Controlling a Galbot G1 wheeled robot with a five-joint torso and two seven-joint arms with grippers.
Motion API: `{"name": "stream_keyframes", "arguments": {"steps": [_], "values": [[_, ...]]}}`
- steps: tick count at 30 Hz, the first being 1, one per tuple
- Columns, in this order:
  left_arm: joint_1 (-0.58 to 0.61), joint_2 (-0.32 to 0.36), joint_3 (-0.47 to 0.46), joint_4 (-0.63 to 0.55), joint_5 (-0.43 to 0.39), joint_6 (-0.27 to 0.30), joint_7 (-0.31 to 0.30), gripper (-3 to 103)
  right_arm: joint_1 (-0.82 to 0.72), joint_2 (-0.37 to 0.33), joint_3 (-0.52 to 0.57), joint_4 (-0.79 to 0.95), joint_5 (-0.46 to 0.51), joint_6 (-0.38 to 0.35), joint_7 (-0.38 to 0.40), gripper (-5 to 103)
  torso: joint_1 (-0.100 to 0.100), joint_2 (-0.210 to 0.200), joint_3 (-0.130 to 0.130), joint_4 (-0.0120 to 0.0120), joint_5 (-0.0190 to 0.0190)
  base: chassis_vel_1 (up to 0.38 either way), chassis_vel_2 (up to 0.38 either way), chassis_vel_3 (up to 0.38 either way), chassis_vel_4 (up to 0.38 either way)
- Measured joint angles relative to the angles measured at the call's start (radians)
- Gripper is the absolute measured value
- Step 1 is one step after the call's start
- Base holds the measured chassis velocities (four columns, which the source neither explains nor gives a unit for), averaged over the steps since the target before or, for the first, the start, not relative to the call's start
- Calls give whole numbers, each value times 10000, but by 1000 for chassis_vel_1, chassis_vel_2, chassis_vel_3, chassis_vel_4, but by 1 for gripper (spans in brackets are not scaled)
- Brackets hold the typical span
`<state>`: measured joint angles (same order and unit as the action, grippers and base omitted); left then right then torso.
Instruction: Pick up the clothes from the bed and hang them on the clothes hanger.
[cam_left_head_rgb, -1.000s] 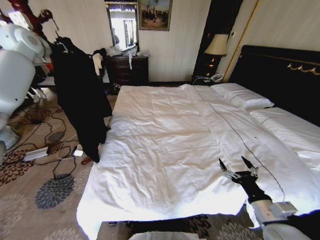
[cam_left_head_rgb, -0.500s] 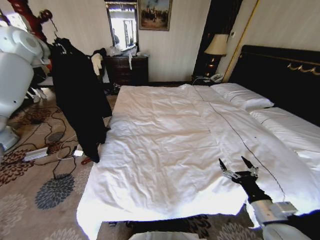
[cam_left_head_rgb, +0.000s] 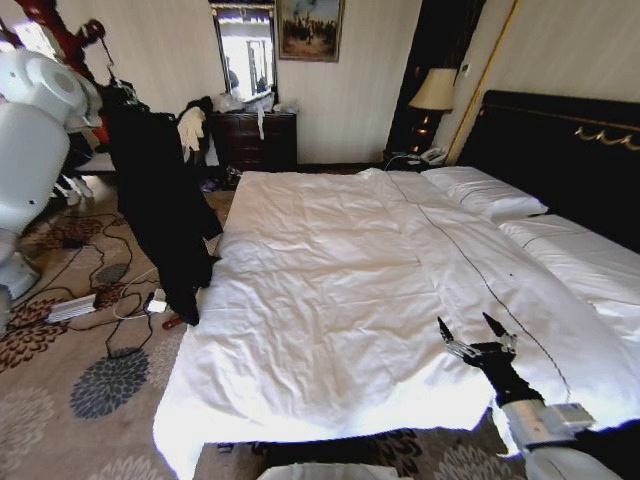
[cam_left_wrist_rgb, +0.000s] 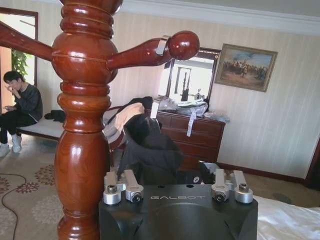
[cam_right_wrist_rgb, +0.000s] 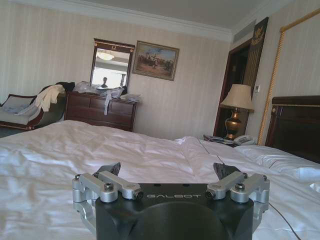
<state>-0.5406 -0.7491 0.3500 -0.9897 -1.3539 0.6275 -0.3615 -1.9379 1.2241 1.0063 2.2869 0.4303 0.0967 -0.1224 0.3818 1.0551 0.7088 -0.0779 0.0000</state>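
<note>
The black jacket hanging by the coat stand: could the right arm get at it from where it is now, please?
Probably not. The right gripper hovers open above the near right part of the bed, while the black jacket hangs beyond the bed's far left side by the coat stand. The wide mattress lies between them.

Left arm raised high; right hand (cam_left_head_rgb: 478, 332) low, fingers spread.

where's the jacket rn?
Off the bed: in the head view the jacket hangs at the robot's left beside the bed's left edge, under the raised left arm, next to the red-brown coat stand.
</note>
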Motion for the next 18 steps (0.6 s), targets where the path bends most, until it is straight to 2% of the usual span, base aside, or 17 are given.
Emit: {"name": "stream_keyframes", "arguments": {"steps": [1,3,6,8,9,11,18], "values": [[0,0,0,0,0,0,0,66,0,0,0,0,0,0,0,100,0,0,0,0,0,0,0,0,0],[0,78,-3,-131,2,40,-6,76,0,0,0,0,0,0,0,100,0,1,0,0,-1,0,0,0,0],[0,171,-3,-278,0,91,-47,82,0,0,0,0,0,0,0,100,-1,0,0,-1,-1,0,0,0,0],[14,339,-19,-534,-25,152,-108,92,0,0,0,0,0,0,0,100,0,1,0,-1,0,0,0,0,0],[14,339,-19,-534,-25,152,-108,92,0,0,0,0,0,0,0,100,0,1,0,-1,0,0,0,0,0],[35,496,-43,-741,-44,191,-153,99,0,0,0,0,0,0,0,100,0,0,0,0,-2,0,0,0,0],[159,1013,-226,-1514,-154,263,-201,100,0,0,0,0,0,0,0,100,0,1,0,0,-1,0,0,0,0]]}}
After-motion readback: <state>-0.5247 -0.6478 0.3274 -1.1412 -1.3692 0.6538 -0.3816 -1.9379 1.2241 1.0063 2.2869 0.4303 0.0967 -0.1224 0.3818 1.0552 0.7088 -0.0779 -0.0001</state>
